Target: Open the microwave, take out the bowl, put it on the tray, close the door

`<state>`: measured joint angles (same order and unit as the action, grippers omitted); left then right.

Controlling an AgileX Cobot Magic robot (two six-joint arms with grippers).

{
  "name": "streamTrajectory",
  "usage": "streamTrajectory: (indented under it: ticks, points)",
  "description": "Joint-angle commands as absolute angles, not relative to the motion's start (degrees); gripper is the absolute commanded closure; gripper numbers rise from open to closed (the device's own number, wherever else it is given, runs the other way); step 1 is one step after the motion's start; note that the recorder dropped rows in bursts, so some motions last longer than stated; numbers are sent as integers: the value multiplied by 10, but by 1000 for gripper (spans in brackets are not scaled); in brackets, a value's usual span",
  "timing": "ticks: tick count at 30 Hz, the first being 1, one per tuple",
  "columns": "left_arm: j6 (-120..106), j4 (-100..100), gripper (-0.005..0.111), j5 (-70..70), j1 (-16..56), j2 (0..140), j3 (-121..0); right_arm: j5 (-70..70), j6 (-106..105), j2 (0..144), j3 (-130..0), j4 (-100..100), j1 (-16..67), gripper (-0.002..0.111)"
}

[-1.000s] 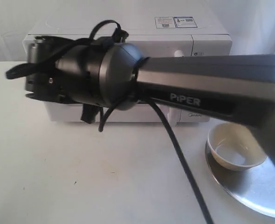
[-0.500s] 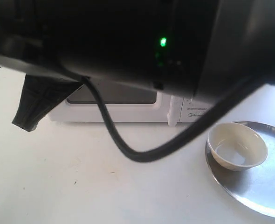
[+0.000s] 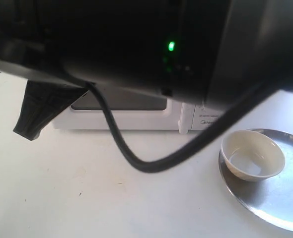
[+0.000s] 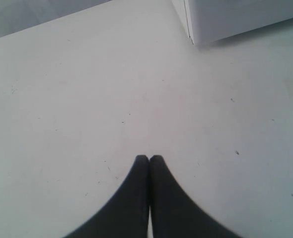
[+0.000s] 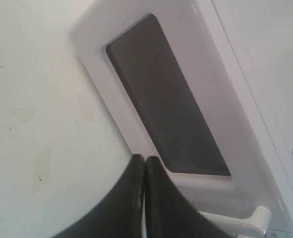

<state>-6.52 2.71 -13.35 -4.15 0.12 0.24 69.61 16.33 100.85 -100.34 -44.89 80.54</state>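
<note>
**White bench, door shut, bowl on the tray**

Left jaws are clenched on nothing, their black fingertips (image 4: 140,166) touching above bare bench (image 4: 62,99), with a corner of the microwave (image 4: 236,20) nearby. In the exterior view a dark arm (image 3: 111,44) with a green light (image 3: 171,46) blocks the upper half, and a black cable (image 3: 136,162) loops below it. Behind them the door (image 3: 121,119) sits flush, its handle (image 3: 187,118) upright. Right jaws, also clenched and empty, hover over the door's dark window (image 5: 166,99). Far right, the bowl (image 3: 253,154) stands upright on the tray (image 3: 280,203), toward its left rim.
</note>
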Motion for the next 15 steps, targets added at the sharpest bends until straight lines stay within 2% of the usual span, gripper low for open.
streamTrajectory:
  ticks: [1, 8, 12, 15]
  points:
    - [-62, 26, 107, -133, -39, 0, 0, 700, 167, 1002, -998, -440, 799, 108]
    - [-62, 26, 107, -133, -39, 0, 0, 698, 167, 955, -938, -375, 799, 108]
    - [-62, 26, 107, -133, -39, 0, 0, 552, 167, 875, -831, -291, 792, 108]
    - [-62, 26, 107, -133, -39, 0, 0, 378, 167, 787, -708, -152, 748, 108]
